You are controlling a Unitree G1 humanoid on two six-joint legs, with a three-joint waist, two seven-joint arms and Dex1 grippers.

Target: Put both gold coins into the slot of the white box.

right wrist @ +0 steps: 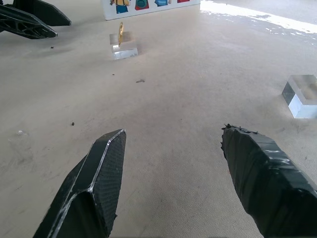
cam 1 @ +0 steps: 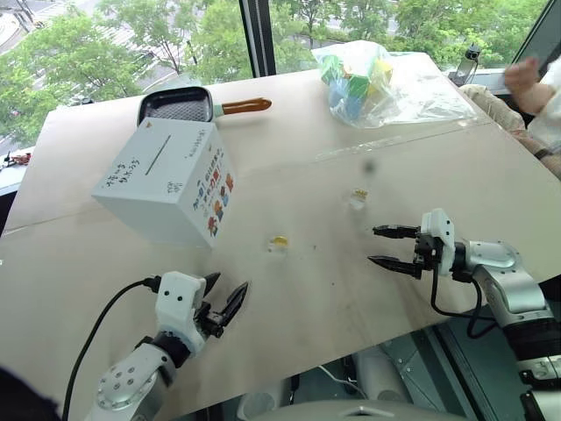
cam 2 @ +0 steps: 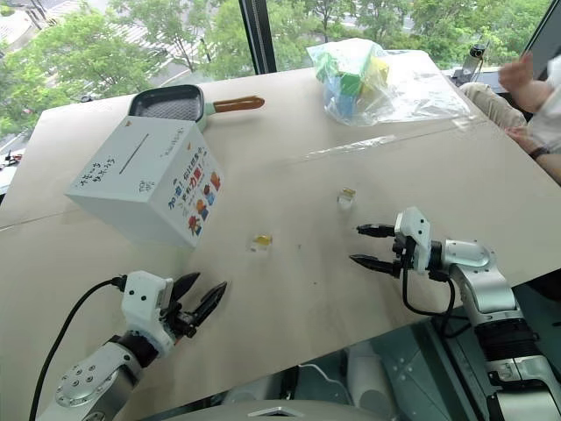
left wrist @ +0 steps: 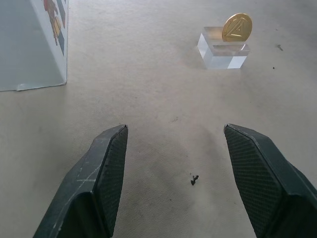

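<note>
Gold coins: one point(cam 1: 279, 239) upright on clear block point(left wrist: 223, 49) near white box point(cam 1: 166, 180), other point(cam 1: 358, 194) farther away, edges presented for pinching; left gripper point(cam 1: 224, 303), right gripper point(cam 1: 384, 246) jaws wide, empty; slot point(cam 1: 158, 152) faces up

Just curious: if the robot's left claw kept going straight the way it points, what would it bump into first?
Probably the gold coin standing on its clear block, a little off-centre; the left gripper is open and bare table lies between.

My textured matt black fingers point(left wrist: 106, 183), shiny gold metal coin point(left wrist: 237, 27) on glossy clear plastic block point(left wrist: 224, 49), matt beige table point(left wrist: 163, 99), smooth white cardboard box point(cam 1: 166, 180).
</note>
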